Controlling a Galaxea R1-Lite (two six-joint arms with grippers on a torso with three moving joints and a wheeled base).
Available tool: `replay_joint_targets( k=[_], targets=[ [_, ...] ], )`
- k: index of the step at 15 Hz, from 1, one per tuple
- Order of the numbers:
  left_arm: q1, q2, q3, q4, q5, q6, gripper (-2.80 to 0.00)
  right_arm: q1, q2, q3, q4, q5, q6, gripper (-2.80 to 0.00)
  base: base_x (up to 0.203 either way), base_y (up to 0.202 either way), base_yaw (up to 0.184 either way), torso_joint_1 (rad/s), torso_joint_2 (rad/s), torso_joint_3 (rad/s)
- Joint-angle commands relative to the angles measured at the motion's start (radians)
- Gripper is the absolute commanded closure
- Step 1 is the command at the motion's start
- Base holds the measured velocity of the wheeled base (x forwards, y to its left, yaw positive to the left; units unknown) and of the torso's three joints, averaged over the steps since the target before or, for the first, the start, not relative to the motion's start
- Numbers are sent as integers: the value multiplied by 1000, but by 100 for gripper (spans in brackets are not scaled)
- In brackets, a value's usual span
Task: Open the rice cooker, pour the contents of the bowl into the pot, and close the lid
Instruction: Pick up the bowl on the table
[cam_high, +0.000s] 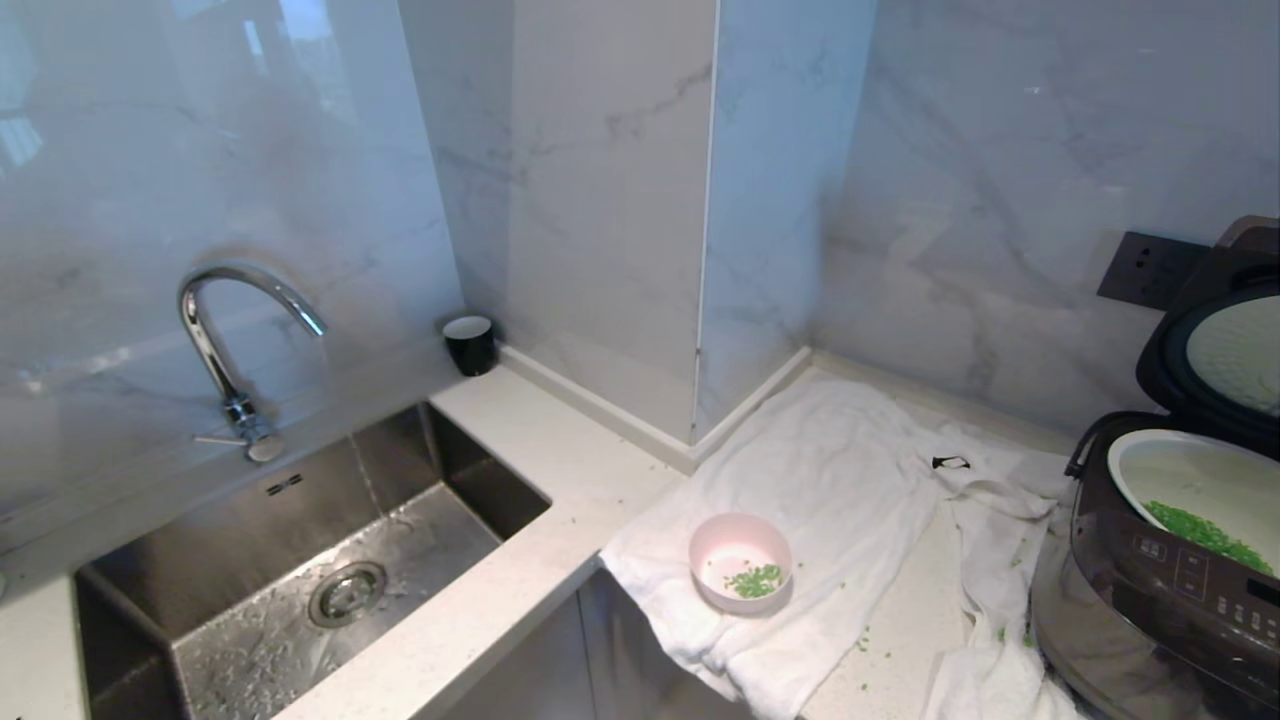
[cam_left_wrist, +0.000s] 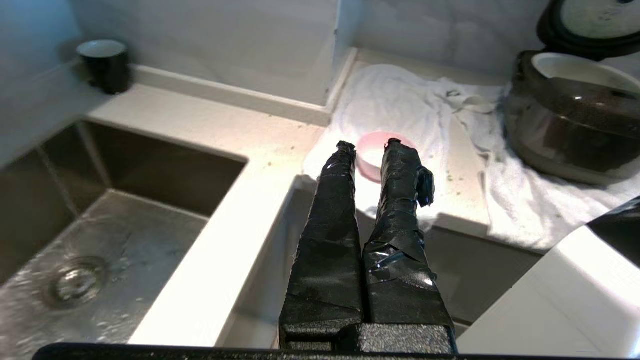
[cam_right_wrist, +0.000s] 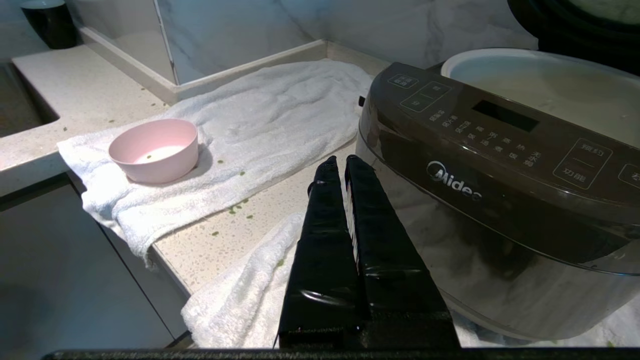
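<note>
Head view: lid (cam_high: 1225, 340) up; stiff, hinged, we'd push its top. Left gripper (cam_left_wrist: 370, 146) slightly parted, right gripper (cam_right_wrist: 342, 162) closed, both empty.

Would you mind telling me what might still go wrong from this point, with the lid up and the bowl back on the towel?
1. The pink bowl still holds a few green bits, so the pour looks incomplete.
2. The lid stands open over the pot; closing it is still to do, and the white towel bunched against the rice cooker might let the cooker shift when the lid is pressed.
3. Green bits scattered on the counter may be swept off.
</note>
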Motion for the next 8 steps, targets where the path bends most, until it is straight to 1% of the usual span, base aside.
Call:
replay_joint_targets(
  k=[1, 3, 4, 5, 6, 8],
  targets=[
    [3, -90, -13, 29, 33, 31, 0, 0, 1, 0, 0, 0, -1, 0, 0, 0, 0, 0, 0, 0],
    [12, -140, -11, 102, 44, 69, 0, 0, 1, 0, 0, 0, -1, 0, 0, 0, 0, 0, 0, 0],
    [13, -162, 8, 112, 52, 78, 0, 0, 1, 0, 0, 0, -1, 0, 0, 0, 0, 0, 0, 0],
    [15, -180, 34, 114, 90, 81, 0, 1, 1, 0, 0, 0, -1, 0, 0, 0, 0, 0, 0, 0],
    [16, -204, 70, 112, 149, 89, 0, 0, 1, 0, 0, 0, -1, 0, 0, 0, 0, 0, 0, 0],
    [16, -261, 157, 109, 259, 143, 0, 0, 1, 0, 0, 0, -1, 0, 0, 0, 0, 0, 0, 0]
  ],
)
